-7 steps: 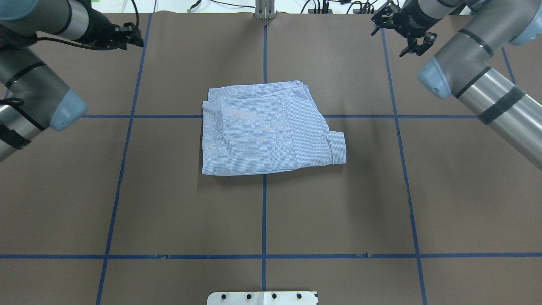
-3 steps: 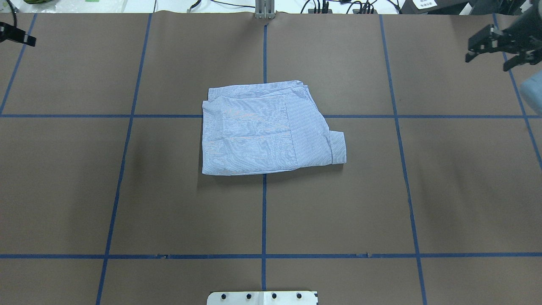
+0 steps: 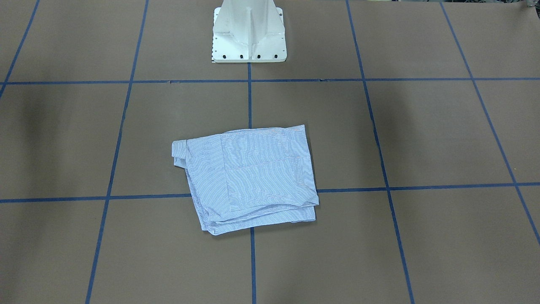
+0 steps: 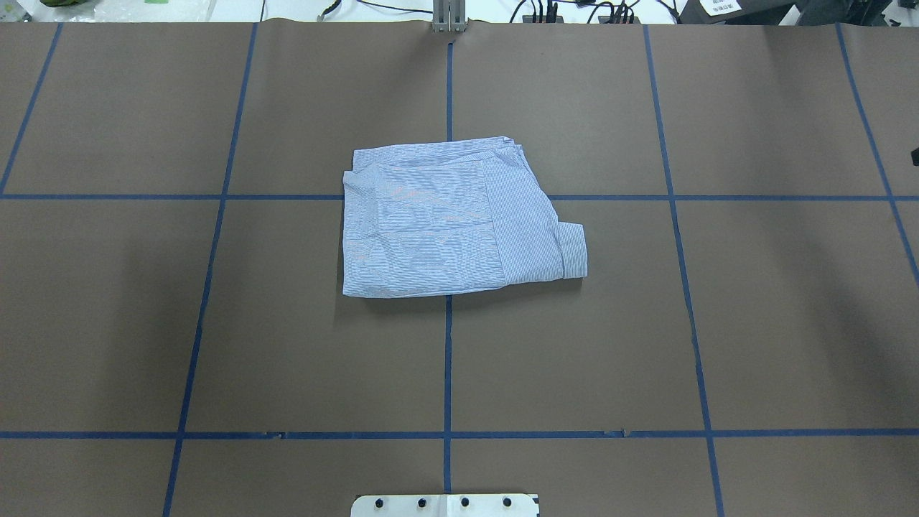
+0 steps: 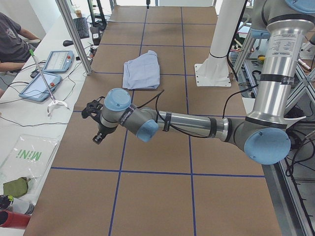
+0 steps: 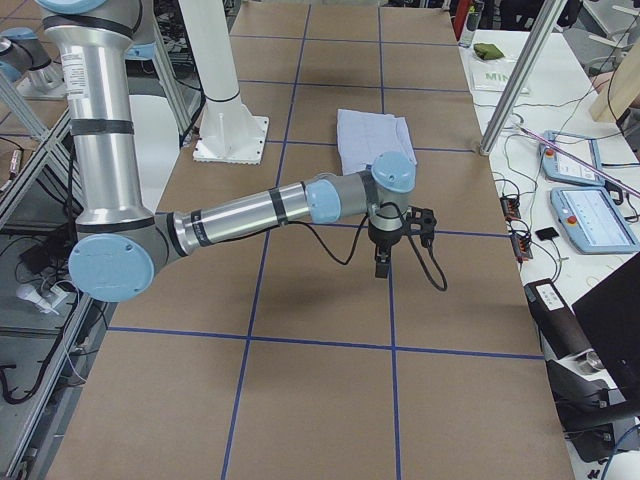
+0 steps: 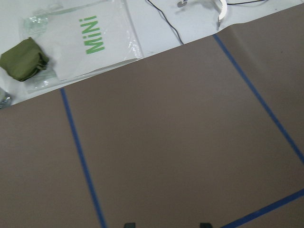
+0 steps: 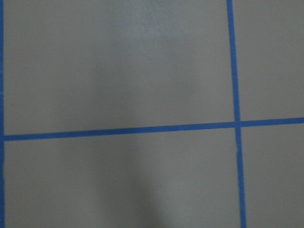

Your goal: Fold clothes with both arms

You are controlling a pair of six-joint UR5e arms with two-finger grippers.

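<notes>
Nearest us, the white metal pedestal base (image 4: 445,505) is standing. Beyond it, the light blue, white-striped cloth shirt (image 4: 445,222) is lying folded at the middle of the brown paper-covered table (image 4: 215,323), straddling a blue tape line (image 4: 446,359), its cuff (image 4: 574,251) poking out to our right. Toward the table's ends, well apart from the shirt, we are hovering the left black two-finger gripper (image 5: 95,123), fingertips (image 7: 128,224) spread, and the right black two-finger gripper (image 6: 390,245), wide open.
</notes>
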